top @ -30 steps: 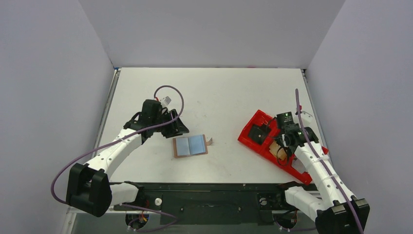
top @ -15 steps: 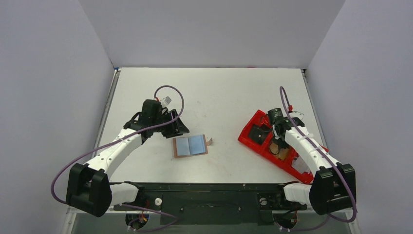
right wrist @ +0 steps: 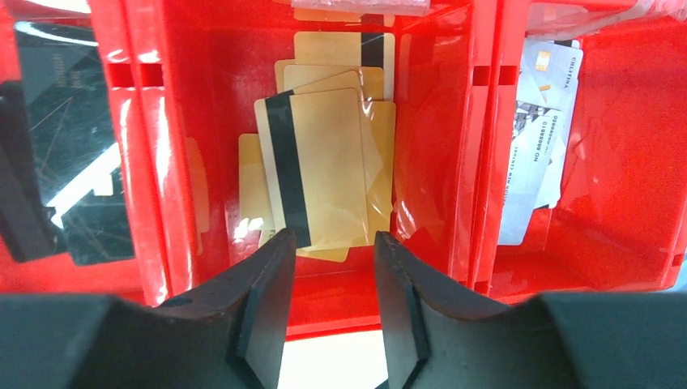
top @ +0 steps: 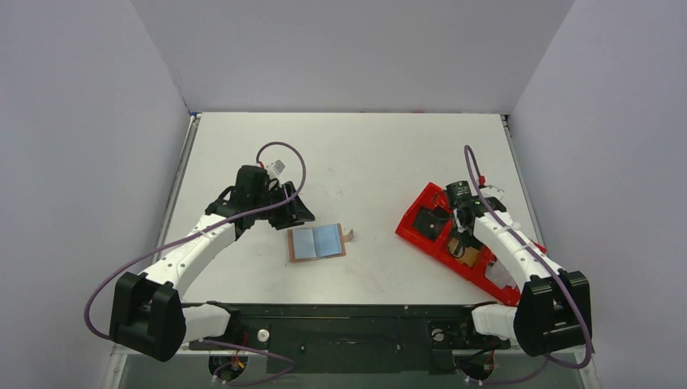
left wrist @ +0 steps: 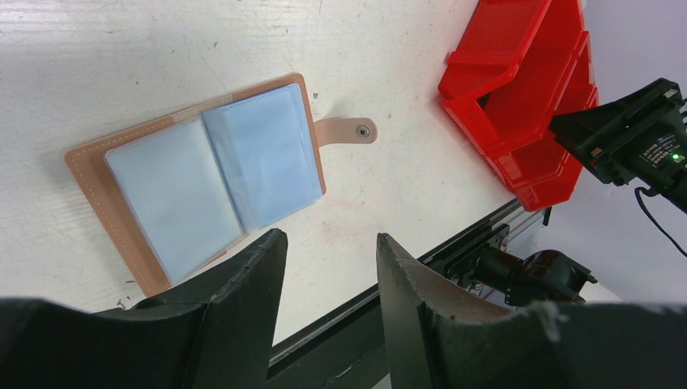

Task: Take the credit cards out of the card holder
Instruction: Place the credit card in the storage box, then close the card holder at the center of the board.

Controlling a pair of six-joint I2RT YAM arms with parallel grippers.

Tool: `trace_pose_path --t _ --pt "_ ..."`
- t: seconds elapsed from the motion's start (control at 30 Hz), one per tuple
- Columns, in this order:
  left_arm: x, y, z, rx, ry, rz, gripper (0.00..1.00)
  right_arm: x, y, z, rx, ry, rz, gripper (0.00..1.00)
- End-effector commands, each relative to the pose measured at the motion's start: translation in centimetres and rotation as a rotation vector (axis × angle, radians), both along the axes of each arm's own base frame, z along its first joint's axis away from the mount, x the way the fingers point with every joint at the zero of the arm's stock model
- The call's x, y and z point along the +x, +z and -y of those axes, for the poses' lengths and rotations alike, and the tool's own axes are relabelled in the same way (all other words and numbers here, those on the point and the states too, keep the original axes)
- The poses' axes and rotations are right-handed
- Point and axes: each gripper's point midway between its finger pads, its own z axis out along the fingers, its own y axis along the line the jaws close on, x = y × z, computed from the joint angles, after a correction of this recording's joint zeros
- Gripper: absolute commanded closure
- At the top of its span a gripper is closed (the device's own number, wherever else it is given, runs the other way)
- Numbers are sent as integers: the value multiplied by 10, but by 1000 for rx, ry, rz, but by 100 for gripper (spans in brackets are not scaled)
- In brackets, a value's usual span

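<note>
The card holder (top: 317, 241) lies open on the table, brown leather with light blue panels (left wrist: 202, 178) and its strap tab (left wrist: 347, 130) to the right. My left gripper (top: 300, 212) (left wrist: 328, 239) hovers open just left of it, holding nothing. My right gripper (top: 462, 237) (right wrist: 330, 237) is open over the middle compartment of the red tray (top: 420, 212). Several gold credit cards (right wrist: 324, 162) lie loose there, and the top one shows a black stripe. Nothing sits between the right fingers.
The red tray (right wrist: 478, 162) has black cards (right wrist: 73, 162) in its left compartment and white cards (right wrist: 539, 138) in its right one. It lies slanted at the table's right side, near the front rail (top: 348, 312). Grey walls enclose the table.
My right wrist has turned over the tray and its jaws have gone from shut to open above the gold cards. The left arm and the card holder have not moved.
</note>
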Motion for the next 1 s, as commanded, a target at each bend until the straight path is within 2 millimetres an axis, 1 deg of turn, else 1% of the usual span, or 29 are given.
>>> trace_pose_path --t 0.0,0.03,0.1,0.2,0.27,0.3,0.33,0.37,0.4,0.43,0.47,0.5,0.53,0.57,0.6,0.63,0.67,0.7,0.73,0.77,0.83,0.87,0.9,0.93,0.97 --pt "9 27 5 -27 -16 83 57 14 22 -7 54 23 106 58" --pt "9 27 5 -25 -15 81 57 16 27 -9 63 32 118 54" --pt "8 26 5 -23 -15 81 57 19 35 -16 99 54 144 43" --pt "9 25 3 -10 -7 79 57 26 48 -25 130 87 191 40" --pt "10 22 -2 16 17 76 57 33 60 -37 157 128 230 39" --pt "11 21 -5 33 32 73 57 36 65 -47 173 162 246 38" --pt "12 16 -13 71 66 64 57 39 70 -60 186 206 262 38" --pt "12 13 -18 96 85 61 57 42 74 -70 200 229 279 38" --pt "13 7 -28 143 123 52 57 46 80 -88 220 284 302 38" --pt "13 5 -32 159 139 51 57 48 81 -99 237 312 305 38" --pt "12 -1 -38 184 163 47 57 50 86 -118 261 365 325 38" --pt "11 -4 -40 188 177 37 57 51 84 -129 277 395 319 38" --pt "10 -10 -42 194 188 28 57 52 88 -150 303 446 338 38" --pt "7 -17 -44 196 199 8 57 53 84 -160 311 471 327 38" --pt "6 -21 -45 195 211 -6 57 52 88 -181 340 524 338 38" --pt "3 -29 -48 209 225 -19 57 52 81 -191 341 546 318 38" --pt "3 -32 -50 211 242 -28 57 50 85 -210 364 594 327 38" --pt "1 -39 -55 227 259 -39 57 50 77 -220 362 614 299 38" --pt "0 -43 -57 233 274 -49 57 47 80 -240 382 664 301 39" --pt "-2 -51 -62 252 294 -61 57 49 77 -252 382 688 286 39" --pt "-6 -61 -68 264 318 -83 57 41 74 -283 390 764 265 40" --pt "-7 -64 -69 262 328 -89 57 40 73 -292 395 788 259 40" --pt "-9 -69 -71 267 335 -95 58 38 70 -306 396 818 247 40" --pt "-9 -71 -71 262 341 -99 58 37 69 -313 400 838 239 40" --pt "-10 -74 -71 253 342 -100 58 35 64 -323 401 860 222 41"
